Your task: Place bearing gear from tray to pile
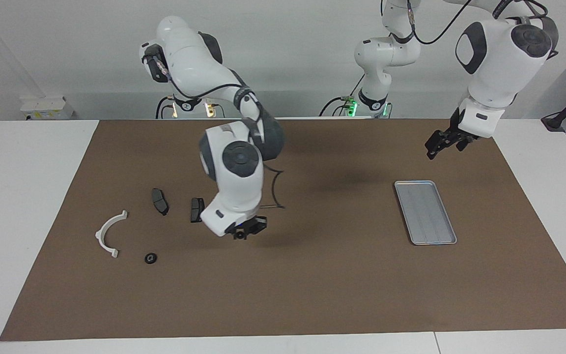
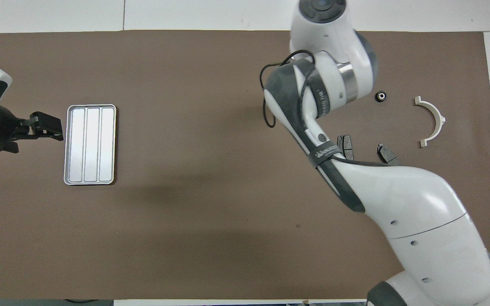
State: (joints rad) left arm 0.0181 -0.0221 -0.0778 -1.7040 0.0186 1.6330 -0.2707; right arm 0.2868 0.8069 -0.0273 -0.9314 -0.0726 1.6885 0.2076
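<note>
right gripper (image 1: 240,236) clamped on small dark part over mat (image 1: 312,295); left gripper (image 1: 435,147) parted by tray (image 1: 425,211)

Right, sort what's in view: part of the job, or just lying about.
Job: tray, gear, bracket, pads, right gripper shut over the mat.
Lying about: mat, white box, left gripper waiting open over the mat beside the tray.

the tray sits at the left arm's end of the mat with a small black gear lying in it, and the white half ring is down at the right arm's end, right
Not quite. The tray is bare: the overhead view shows only its ribs. The small black gear lies on the mat at the right arm's end, beside the white half ring. The rest holds.
</note>
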